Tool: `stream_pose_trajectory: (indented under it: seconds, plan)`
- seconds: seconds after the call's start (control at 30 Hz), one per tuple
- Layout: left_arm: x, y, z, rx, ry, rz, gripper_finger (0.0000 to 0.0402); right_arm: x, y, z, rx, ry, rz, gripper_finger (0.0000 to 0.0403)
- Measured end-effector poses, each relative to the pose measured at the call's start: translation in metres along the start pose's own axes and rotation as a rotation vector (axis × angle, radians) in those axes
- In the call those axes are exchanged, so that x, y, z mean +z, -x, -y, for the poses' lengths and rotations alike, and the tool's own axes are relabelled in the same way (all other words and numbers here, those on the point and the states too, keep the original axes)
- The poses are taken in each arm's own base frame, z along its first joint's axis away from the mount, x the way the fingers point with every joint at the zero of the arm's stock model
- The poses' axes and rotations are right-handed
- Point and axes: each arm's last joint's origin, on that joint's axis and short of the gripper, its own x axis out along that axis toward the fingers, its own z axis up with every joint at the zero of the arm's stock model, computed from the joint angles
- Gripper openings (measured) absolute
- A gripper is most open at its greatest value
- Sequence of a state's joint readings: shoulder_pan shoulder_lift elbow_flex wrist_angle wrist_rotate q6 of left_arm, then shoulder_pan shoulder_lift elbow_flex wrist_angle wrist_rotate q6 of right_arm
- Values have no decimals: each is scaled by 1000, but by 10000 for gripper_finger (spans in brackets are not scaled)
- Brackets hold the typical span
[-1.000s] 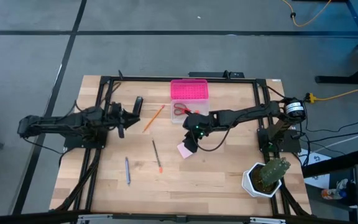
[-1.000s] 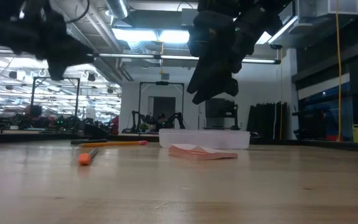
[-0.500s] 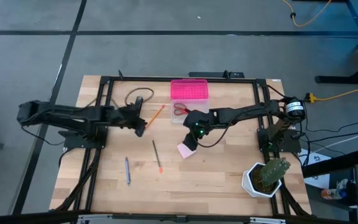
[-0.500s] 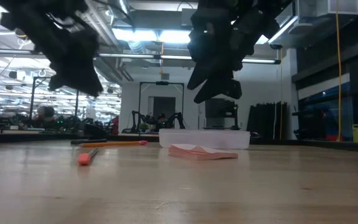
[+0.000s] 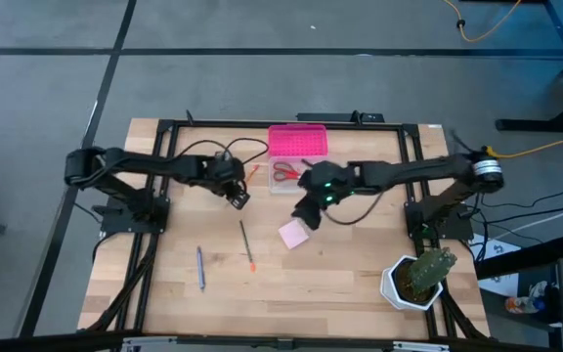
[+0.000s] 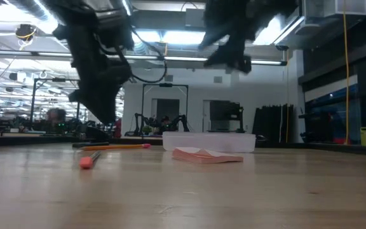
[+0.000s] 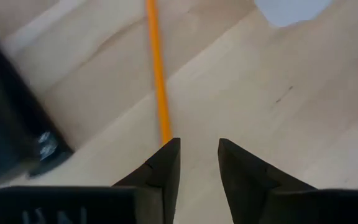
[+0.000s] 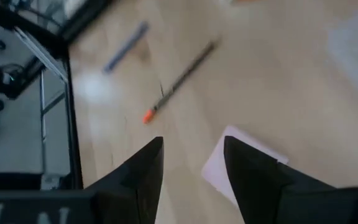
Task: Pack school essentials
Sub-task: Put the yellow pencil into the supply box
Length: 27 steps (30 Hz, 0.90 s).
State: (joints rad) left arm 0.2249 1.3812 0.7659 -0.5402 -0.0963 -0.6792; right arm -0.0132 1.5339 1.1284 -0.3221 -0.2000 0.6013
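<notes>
Hovering over the wooden table (image 5: 350,284), I take the clear plastic box with the pink lid (image 5: 297,142) at its far edge as my landmark; the red-handled scissors (image 5: 281,173) already lie in the clear tray just in front of that lid.

My right gripper (image 5: 308,209) hangs in front of the box, a little toward the cactus side, jaws parted and empty. The pink square notepad (image 5: 294,233) lies flat on the table just beyond my fingertips, further from the box than I am; in the right wrist view its corner (image 8: 244,168) shows between my two fingers. I judge this arm much the nearer to it.

My left gripper (image 5: 238,196) hangs beside the box on the other side, jaws part open with nothing between them. The orange pencil (image 7: 156,74) runs straight ahead from the gap of my fingers, its long axis in line with my reach and pointing toward the box, so I would not have to turn the wrist to pinch it.

The two slim pens (image 5: 246,243) lie well apart from the box, nearer the front edge, the orange-tipped one closer to the notepad.
</notes>
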Motion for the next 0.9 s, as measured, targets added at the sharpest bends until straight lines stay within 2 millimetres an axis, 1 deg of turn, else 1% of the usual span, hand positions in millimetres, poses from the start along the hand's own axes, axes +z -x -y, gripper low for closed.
stream_pose_trajectory:
  seconds: [0.1,0.23,0.33,0.4,0.53,0.73,0.9]
  plan:
    - [8,-10,3,21,-22,-31,103,4,33,-8,-43,47,107,169]
    - [19,-25,-1,71,11,-58,103,5,72,-14,-108,71,235,169]
    - [28,-34,-2,95,34,-68,103,5,94,-17,-121,68,312,169]
    - [38,-37,-2,99,47,-60,103,5,105,-19,-123,71,351,169]
    - [59,-42,-1,102,19,-41,103,3,116,-20,-139,73,380,169]
    - [87,-54,0,113,-26,-30,103,-2,117,-16,-186,65,336,169]
    - [97,-65,-6,164,-11,-53,103,-4,114,-13,-207,60,302,169]
